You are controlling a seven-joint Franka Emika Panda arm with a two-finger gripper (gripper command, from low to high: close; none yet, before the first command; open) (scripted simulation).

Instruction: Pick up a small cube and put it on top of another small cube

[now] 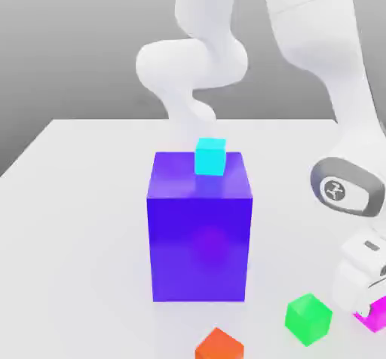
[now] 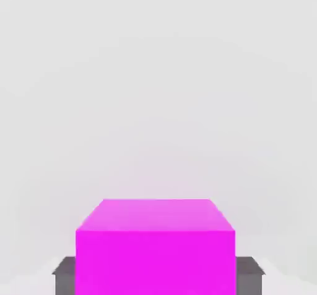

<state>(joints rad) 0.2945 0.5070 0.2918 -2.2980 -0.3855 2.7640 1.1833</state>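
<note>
Hand (image 1: pixel 371 314) closed narrow on pink cube (image 2: pixel 155 247), low on desk (image 1: pixel 75 199). Risk: shallow grip slips on lift. Swing toward green cube (image 1: pixel 307 318) may knock it.

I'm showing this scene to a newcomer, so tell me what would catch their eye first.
The big purple-blue block dominates the middle of the white table, with a small cyan cube on its top. At the exterior view's lower right, the end effector is closed on the small magenta cube, with a green cube and an orange-red cube resting nearby.
</note>
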